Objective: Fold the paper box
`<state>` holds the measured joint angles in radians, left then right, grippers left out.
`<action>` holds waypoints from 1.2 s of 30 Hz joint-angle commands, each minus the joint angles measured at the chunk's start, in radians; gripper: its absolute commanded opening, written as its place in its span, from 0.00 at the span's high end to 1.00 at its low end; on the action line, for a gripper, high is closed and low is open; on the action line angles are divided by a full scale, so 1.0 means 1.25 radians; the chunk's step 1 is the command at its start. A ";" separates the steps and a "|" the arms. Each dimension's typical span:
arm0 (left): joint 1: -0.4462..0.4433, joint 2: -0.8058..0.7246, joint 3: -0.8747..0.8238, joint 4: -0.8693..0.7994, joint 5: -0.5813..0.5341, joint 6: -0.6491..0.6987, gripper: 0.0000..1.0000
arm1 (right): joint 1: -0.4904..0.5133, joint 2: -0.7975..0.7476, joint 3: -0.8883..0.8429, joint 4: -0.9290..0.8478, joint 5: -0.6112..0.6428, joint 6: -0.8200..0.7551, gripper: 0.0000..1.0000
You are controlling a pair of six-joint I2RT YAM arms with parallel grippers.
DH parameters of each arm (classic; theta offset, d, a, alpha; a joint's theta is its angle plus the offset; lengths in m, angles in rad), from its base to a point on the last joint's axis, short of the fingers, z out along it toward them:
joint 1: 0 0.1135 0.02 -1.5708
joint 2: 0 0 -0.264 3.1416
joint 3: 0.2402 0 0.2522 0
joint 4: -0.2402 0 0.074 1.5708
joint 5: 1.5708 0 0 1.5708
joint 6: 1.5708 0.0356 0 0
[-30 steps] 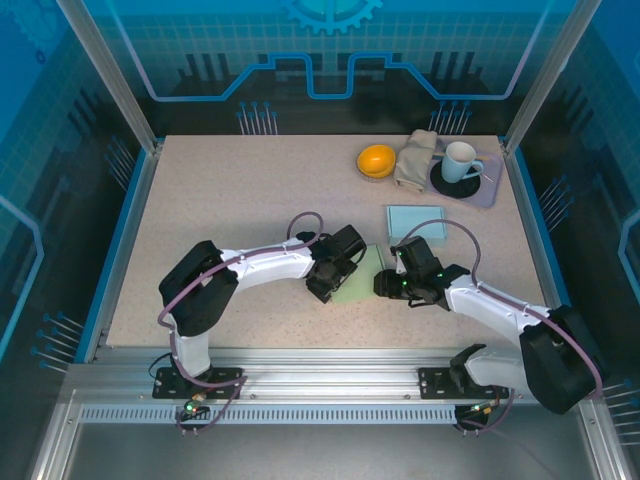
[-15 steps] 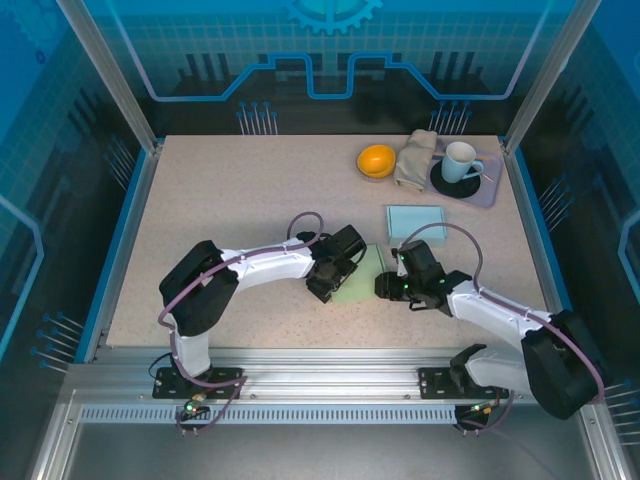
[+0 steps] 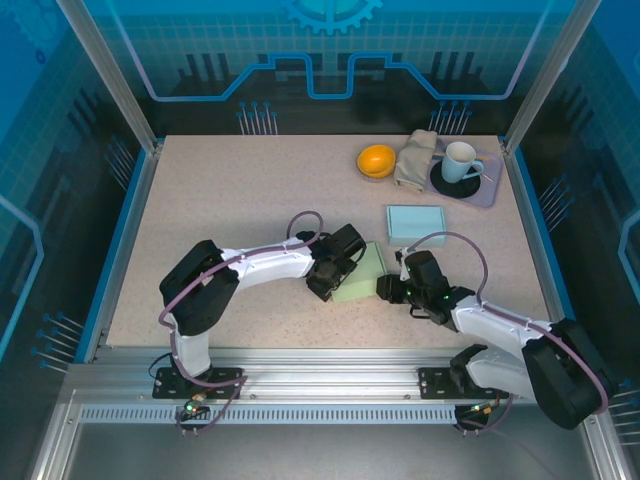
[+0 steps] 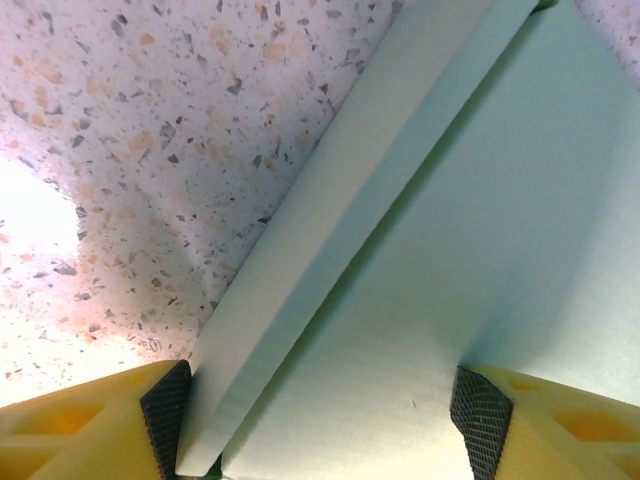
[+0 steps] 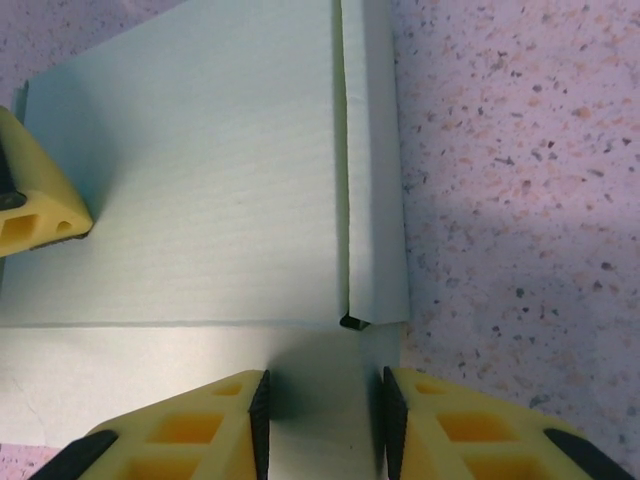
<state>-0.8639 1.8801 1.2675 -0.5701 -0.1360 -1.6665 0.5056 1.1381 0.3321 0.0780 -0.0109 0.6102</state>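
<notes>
My left gripper (image 4: pixel 322 420) is open, pads spread across the paper box (image 3: pixel 358 283) beneath it, probably to pin it. My right gripper (image 5: pixel 322 410) has narrow-set jaws straddling the edge beside the folded flap (image 5: pixel 375 180); whether they pinch it, I cannot tell.

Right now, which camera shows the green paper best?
The right wrist view: the paper spreads across it, its crease and folded side strip plain. The left wrist view shows the paper very close, with one raised flap. The top view gives just a small patch of paper.
</notes>
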 commanded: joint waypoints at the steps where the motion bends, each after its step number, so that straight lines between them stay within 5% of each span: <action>1: 0.008 0.058 -0.022 -0.050 -0.003 -0.001 0.28 | -0.004 0.012 -0.038 0.008 0.037 0.010 0.65; 18: 0.007 0.060 -0.038 -0.044 0.014 0.003 0.28 | -0.003 0.134 -0.076 0.259 0.068 -0.013 0.60; 27: 0.009 0.052 -0.048 -0.047 0.011 0.004 0.28 | -0.003 0.128 -0.042 0.200 0.075 -0.004 0.57; 36: 0.016 0.046 -0.057 -0.053 0.000 0.002 0.28 | -0.013 -0.073 0.005 -0.061 0.086 -0.012 0.50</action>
<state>-0.8494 1.8839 1.2537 -0.5213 -0.1425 -1.6695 0.5045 1.1252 0.3035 0.1555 0.0776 0.6067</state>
